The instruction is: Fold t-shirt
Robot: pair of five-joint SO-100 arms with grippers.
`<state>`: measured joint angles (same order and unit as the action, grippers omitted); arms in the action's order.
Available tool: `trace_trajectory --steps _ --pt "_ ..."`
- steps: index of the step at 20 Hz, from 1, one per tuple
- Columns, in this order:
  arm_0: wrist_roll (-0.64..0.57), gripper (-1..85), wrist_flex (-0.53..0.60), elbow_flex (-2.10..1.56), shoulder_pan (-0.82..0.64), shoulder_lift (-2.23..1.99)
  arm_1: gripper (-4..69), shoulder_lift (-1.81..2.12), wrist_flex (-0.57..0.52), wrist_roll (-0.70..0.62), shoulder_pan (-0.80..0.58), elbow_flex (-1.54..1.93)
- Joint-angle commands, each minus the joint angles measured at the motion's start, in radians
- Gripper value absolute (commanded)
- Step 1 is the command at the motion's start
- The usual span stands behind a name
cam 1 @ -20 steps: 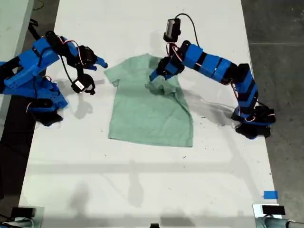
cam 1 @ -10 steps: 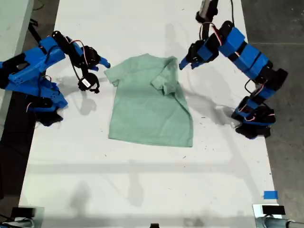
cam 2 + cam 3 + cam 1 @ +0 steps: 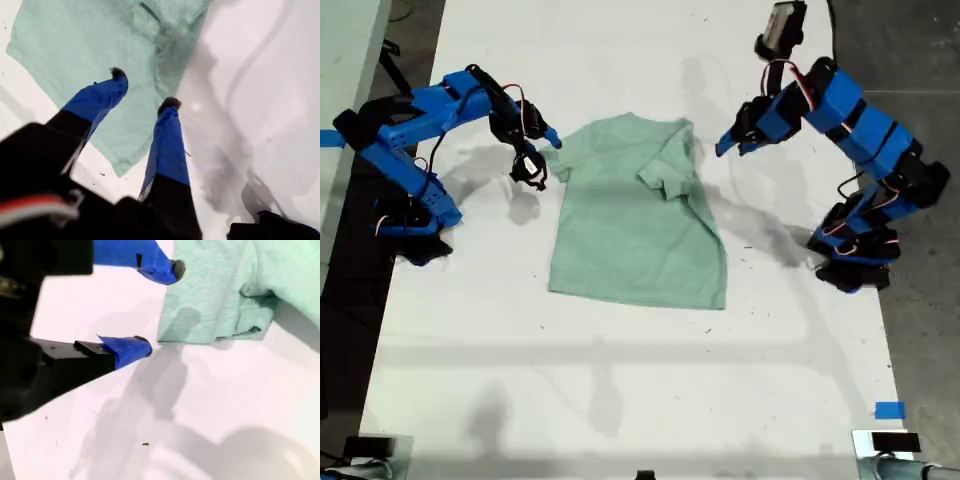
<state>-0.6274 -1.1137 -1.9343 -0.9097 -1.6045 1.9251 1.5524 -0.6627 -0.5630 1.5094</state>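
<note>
The t-shirt (image 3: pixel 635 225) lies flat mid-table (image 3: pixel 620 380), and we find my second gripper (image 3: pixel 159 308) nearer, open-jawed at its unfolded sleeve on the exterior view's left, while my first gripper (image 3: pixel 144 89), only half open, hovers above.

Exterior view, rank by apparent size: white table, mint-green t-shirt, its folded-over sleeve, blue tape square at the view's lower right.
1. white flat table
2. pale mint-green fabric t-shirt
3. folded-over sleeve
4. small blue tape square

All lie at table level, so nearness to the camera barely affects the order.
</note>
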Motion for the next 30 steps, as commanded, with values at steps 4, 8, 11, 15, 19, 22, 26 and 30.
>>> trace_trajectory --steps 4,8,11,15,19,22,26,30 --pt "-0.012 25.6 -0.023 0.152 -0.046 0.169 17.3 0.11 -0.032 0.017 0.018 0.009" --pt "-0.034 24.9 -0.078 0.298 -0.074 0.383 17.0 0.155 -0.032 0.029 0.025 0.037" --pt "-0.061 8.5 -0.184 0.472 -0.081 0.52 16.8 0.204 -0.035 0.043 0.025 0.074" --pt "-0.071 0.0 -0.189 0.492 -0.091 0.509 15.7 0.273 -0.044 0.058 0.028 0.129" --pt "-0.067 0.0 -0.227 0.476 -0.123 0.35 14.8 0.316 -0.052 0.064 0.028 0.176" --pt "-0.091 0.0 -0.282 0.52 -0.198 0.238 14.4 0.325 -0.06 0.067 0.029 0.19" --pt "-0.095 0.0 -0.273 0.552 -0.13 0.175 14.1 0.347 -0.06 0.072 0.029 0.209" --pt "-0.011 0.0 -0.21 0.655 0.049 0.241 13.9 0.37 -0.06 0.08 0.032 0.229"
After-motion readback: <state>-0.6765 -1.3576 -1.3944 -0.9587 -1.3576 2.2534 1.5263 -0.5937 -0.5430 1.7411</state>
